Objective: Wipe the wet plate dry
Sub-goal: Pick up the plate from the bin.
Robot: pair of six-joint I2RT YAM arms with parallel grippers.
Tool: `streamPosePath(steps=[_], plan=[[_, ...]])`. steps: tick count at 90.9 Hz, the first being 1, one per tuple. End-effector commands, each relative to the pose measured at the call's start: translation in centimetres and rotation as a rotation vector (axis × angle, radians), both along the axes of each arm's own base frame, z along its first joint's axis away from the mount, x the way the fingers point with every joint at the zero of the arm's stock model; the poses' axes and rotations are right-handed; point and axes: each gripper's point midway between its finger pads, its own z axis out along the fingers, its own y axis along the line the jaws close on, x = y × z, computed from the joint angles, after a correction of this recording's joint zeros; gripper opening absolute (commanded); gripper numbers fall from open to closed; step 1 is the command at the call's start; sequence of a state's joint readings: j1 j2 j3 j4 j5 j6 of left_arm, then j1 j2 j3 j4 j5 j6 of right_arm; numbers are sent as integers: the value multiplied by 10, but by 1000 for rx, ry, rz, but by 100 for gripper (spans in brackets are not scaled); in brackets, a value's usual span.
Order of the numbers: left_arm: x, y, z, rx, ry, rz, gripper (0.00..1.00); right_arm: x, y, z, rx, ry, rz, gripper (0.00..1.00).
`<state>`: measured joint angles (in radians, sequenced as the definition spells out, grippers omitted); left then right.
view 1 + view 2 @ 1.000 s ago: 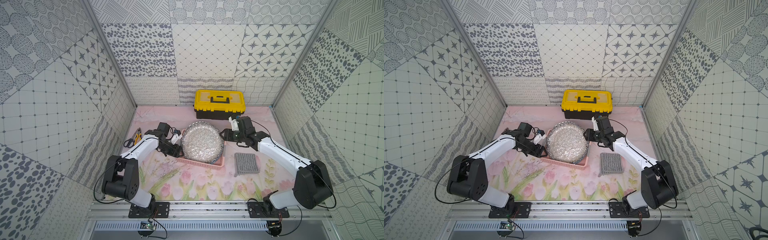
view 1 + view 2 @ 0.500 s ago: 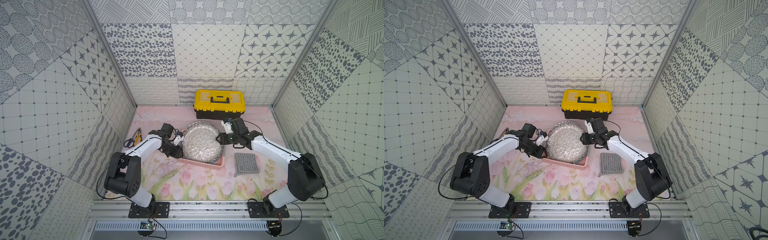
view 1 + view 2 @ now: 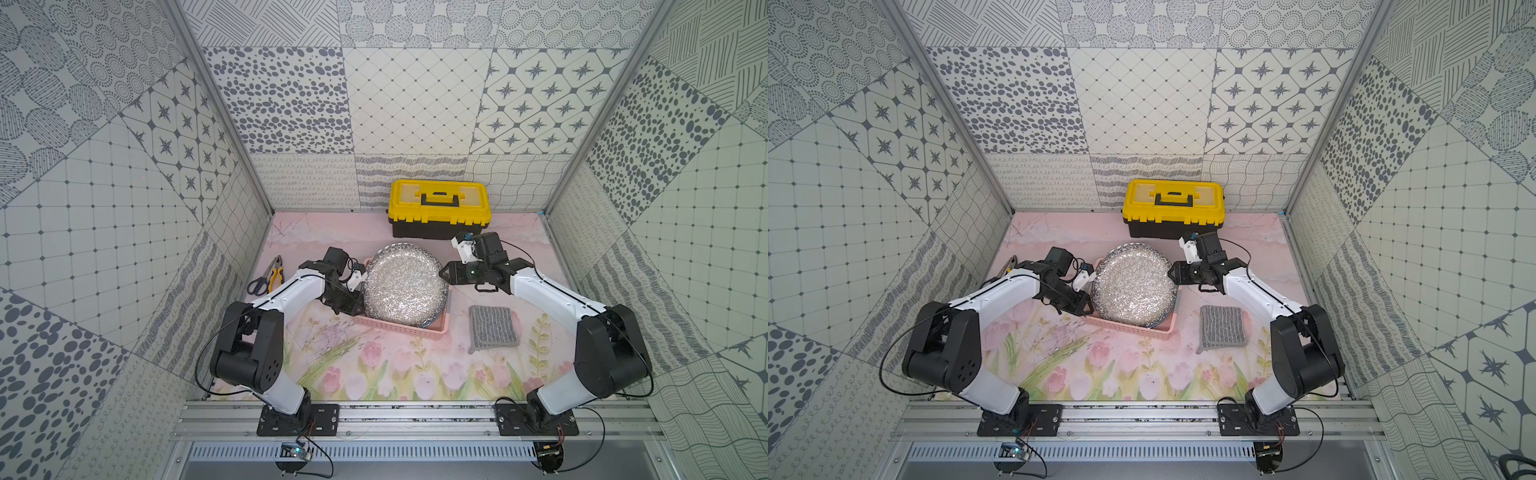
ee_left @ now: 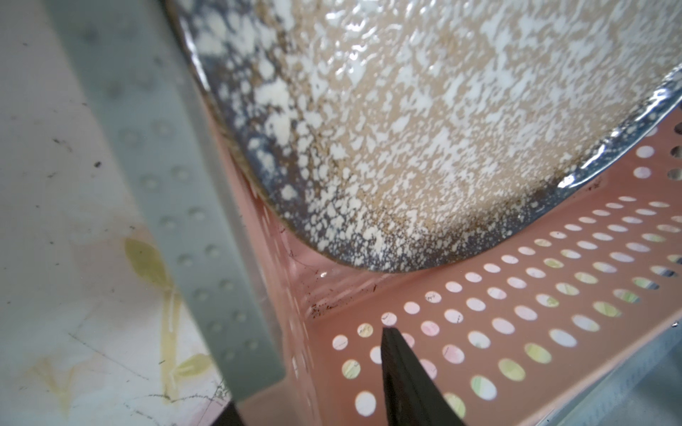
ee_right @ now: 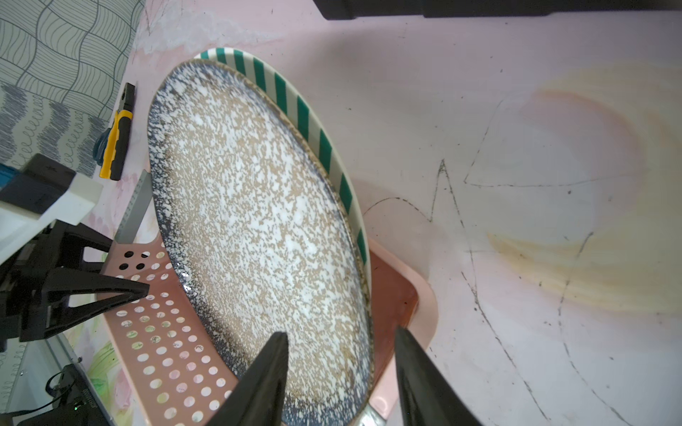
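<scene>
Since a second earlier, the left gripper (image 3: 357,306) has been narrowed and brought down against the left end of the pink basket (image 3: 399,330), while the right gripper (image 3: 444,275) has been kept at the right rim of the plate (image 3: 403,286). Two things are held in the basket. The speckled plate is stood on edge with its lower rim down behind the perforated front wall. It is tilted back against a green-striped plate (image 5: 300,110), of which only a crescent of rim is seen behind it. In the left wrist view the left gripper's fingers (image 4: 406,376) are seen apart, one at the basket's perforated front wall and one outside its end wall, and nothing is clamped between them. In the right wrist view the right gripper's fingers (image 5: 265,369) are also seen apart and set astride the rims of both plates. One finger is in front of the speckled face and one is behind, where a strip of basket is visible between that finger and the plates. A grey cloth (image 3: 492,326) is laid flat on the bench (image 3: 374,374), just right of the basket and untouched. A yellow toolbox (image 3: 438,208) is stood at the back with its lid down. Pliers (image 3: 275,270) and scissors (image 3: 257,284) are laid near the left wall.
</scene>
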<state>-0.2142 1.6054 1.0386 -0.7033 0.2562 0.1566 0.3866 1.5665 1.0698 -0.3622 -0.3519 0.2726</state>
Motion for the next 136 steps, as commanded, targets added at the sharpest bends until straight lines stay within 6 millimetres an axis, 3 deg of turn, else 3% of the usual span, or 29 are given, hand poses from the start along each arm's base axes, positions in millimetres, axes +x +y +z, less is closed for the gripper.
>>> streamPosePath(steps=[1, 37, 81, 128, 136], plan=[[-11, 3, -5, 22, 54, 6, 44, -2, 8, -14, 10, 10, 52, 51], [-12, 2, -6, 12, 66, 9, 44, -13, 16, -38, 28, 57, 117, 49], [-14, -4, -14, 1, 105, 13, 35, -31, 58, 2, 325, 41, 319, 21], [-15, -7, -18, -1, 118, 11, 34, -35, 100, 8, 366, 50, 415, 21], [-15, -8, -18, -3, 117, 11, 34, -31, 104, 12, 372, 39, 408, 15]])
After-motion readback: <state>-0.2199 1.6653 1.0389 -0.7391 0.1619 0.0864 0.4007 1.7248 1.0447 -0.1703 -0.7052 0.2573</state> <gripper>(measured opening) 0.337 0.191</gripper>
